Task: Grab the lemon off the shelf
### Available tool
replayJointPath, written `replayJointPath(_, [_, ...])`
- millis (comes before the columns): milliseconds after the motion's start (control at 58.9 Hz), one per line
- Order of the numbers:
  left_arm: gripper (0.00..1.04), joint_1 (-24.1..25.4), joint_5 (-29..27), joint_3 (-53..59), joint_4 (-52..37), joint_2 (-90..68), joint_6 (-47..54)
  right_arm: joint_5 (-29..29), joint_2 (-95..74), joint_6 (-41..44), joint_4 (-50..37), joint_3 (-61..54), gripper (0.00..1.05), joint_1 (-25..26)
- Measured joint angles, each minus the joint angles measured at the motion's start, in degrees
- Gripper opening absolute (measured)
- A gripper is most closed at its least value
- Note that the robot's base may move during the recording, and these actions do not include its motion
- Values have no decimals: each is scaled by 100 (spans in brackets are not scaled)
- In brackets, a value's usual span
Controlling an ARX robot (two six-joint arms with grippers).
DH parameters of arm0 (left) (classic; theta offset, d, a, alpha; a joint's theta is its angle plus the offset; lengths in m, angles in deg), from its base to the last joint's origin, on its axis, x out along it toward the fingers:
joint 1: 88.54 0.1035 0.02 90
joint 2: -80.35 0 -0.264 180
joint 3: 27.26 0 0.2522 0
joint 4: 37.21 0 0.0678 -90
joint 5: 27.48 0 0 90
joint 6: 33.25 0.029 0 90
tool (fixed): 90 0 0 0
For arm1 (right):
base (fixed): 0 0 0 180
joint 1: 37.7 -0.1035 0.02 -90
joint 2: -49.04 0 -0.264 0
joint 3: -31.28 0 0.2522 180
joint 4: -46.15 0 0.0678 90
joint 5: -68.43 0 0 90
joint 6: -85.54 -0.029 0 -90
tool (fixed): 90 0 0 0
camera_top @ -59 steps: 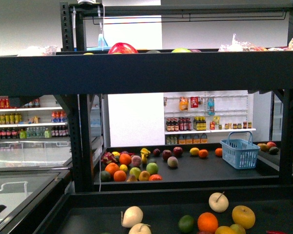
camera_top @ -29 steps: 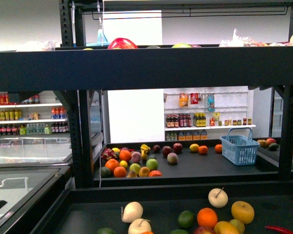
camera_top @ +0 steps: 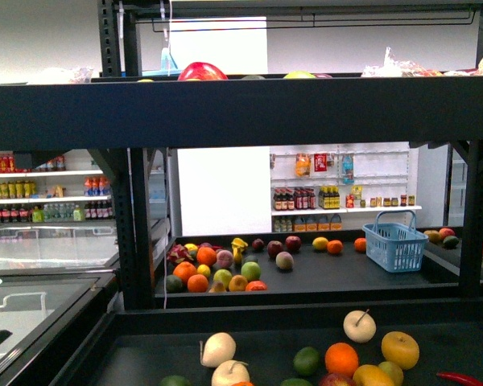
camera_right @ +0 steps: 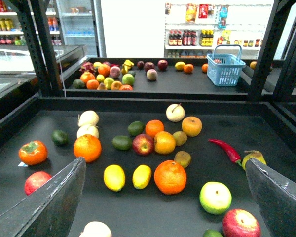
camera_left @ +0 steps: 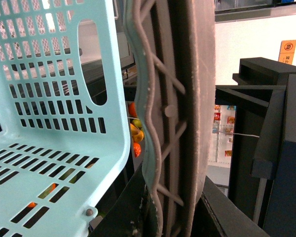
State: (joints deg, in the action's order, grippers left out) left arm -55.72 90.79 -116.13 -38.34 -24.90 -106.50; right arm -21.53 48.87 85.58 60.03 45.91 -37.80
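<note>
Near tray (camera_right: 266, 128): two lemons (camera_right: 114, 177), three oranges (camera_right: 170, 177), three red apples (camera_right: 143, 144) (one partly hidden), one red chili (camera_right: 225, 149). Far tray (camera_right: 187, 83): one blue basket (camera_right: 227, 69). Left wrist view: one pale-green basket (camera_left: 54, 148).

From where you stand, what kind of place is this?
Likely a grocery shop: loose fruit lies on the black shelf, bottled drinks line white wall shelves, and a blue shopping basket stands nearby.

Grocery shop, no question: loose fruit (camera_right: 170, 177) spread across the black shelf (camera_top: 249, 112), a blue shopping basket (camera_top: 394, 246) on a tray beyond it, white wall shelves (camera_top: 338, 212) of bottles behind, bottled drinks (camera_top: 48, 193) left of it.
</note>
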Motion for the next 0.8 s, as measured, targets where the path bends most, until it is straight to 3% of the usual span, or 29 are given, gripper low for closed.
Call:
replayJointPath(475, [15, -260, 348, 295, 90, 715, 505, 0, 0, 0, 0, 0, 97, 0])
replayJointPath(798, [15, -979, 1244, 501, 39, 1364, 981, 0, 0, 0, 0, 0, 97, 0])
